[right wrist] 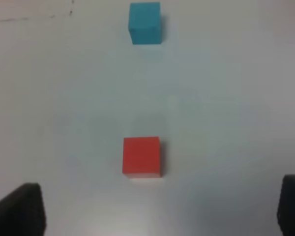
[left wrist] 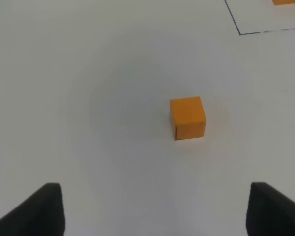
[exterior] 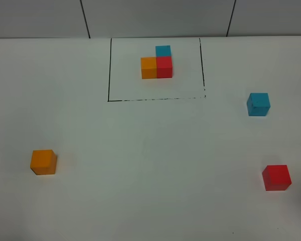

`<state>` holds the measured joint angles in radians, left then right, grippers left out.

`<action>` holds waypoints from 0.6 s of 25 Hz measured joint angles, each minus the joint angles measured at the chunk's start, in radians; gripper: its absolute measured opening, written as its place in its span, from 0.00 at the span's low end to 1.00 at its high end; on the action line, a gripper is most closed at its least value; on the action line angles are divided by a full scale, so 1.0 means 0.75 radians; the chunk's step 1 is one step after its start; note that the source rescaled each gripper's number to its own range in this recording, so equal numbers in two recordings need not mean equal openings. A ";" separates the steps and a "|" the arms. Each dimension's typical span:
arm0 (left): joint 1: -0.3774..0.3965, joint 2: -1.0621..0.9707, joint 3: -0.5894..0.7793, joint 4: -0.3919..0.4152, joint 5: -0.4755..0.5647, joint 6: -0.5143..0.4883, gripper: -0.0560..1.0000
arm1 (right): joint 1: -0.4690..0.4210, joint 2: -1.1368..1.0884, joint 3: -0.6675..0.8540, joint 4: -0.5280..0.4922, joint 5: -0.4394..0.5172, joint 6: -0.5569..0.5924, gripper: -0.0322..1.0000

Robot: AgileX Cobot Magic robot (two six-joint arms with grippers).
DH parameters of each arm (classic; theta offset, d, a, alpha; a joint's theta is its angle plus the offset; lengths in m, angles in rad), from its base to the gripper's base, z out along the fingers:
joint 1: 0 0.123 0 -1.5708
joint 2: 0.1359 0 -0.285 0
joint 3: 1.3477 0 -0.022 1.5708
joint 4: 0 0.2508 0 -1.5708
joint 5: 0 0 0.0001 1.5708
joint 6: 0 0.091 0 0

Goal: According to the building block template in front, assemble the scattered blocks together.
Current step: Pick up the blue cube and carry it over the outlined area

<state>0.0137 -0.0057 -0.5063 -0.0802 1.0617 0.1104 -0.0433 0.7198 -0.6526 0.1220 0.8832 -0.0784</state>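
Observation:
The building block template (exterior: pixel 157 63), an L of orange, red and blue cubes, sits inside a thin black rectangle at the back middle. Of the scattered blocks, the orange cube (exterior: pixel 43 162) (left wrist: pixel 187 118) lies at the front left, the blue cube (exterior: pixel 258 104) (right wrist: pixel 145 22) at the right, the red cube (exterior: pixel 276 177) (right wrist: pixel 141 156) at the front right. My left gripper (left wrist: pixel 155 209) stands open short of the orange cube, holding nothing. My right gripper (right wrist: pixel 160 206) stands open short of the red cube, empty. Neither gripper shows in the high view.
The white table (exterior: pixel 150 165) carries only these cubes and the drawn frame (exterior: pixel 109 70). A corner of that frame (left wrist: pixel 238 29) shows in the left wrist view. A grey wall runs along the table's far edge.

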 joint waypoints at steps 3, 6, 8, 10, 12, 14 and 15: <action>0.000 0.000 0.000 0.000 0.000 0.000 0.73 | 0.000 0.286 -0.051 0.000 -0.149 -0.027 0.92; 0.000 0.000 0.000 0.000 0.000 0.000 0.73 | 0.000 0.587 -0.157 0.000 -0.239 -0.042 0.92; 0.000 0.000 0.000 0.000 0.000 0.000 0.73 | 0.000 0.753 -0.248 -0.008 -0.261 -0.044 0.92; 0.000 0.000 0.000 0.000 0.000 0.000 0.73 | 0.005 0.897 -0.347 -0.025 -0.270 -0.045 0.92; 0.000 0.000 0.000 0.000 0.000 0.000 0.73 | 0.018 1.037 -0.433 -0.045 -0.273 -0.048 0.92; 0.000 0.000 0.000 0.000 0.000 0.000 0.73 | 0.043 1.146 -0.517 -0.058 -0.276 -0.061 0.92; 0.000 0.000 0.000 0.000 0.000 0.000 0.73 | 0.055 1.196 -0.549 -0.059 -0.276 -0.067 0.92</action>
<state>0.0137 -0.0057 -0.5063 -0.0802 1.0617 0.1104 -0.0017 1.6165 -1.0647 0.0777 0.6762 -0.1284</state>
